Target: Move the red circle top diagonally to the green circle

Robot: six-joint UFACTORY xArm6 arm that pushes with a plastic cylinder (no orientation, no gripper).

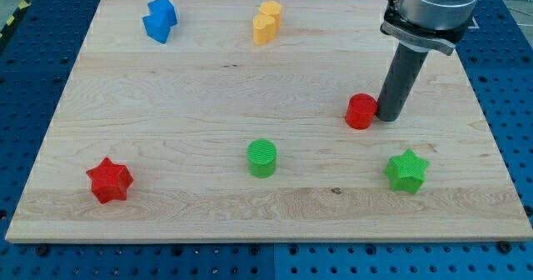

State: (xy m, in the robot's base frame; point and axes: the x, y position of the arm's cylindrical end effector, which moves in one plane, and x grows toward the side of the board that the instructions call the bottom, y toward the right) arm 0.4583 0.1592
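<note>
One red circle (361,112) is touched on its right by my tip (388,117); no fingers are fitted; the green circle (261,157) is seen lower left

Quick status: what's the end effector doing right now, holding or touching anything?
End effector: a bare rod, so nothing is open, closed or held. My tip sits at the right side of the red circle, apparently touching it, up and right of the green circle.
</note>
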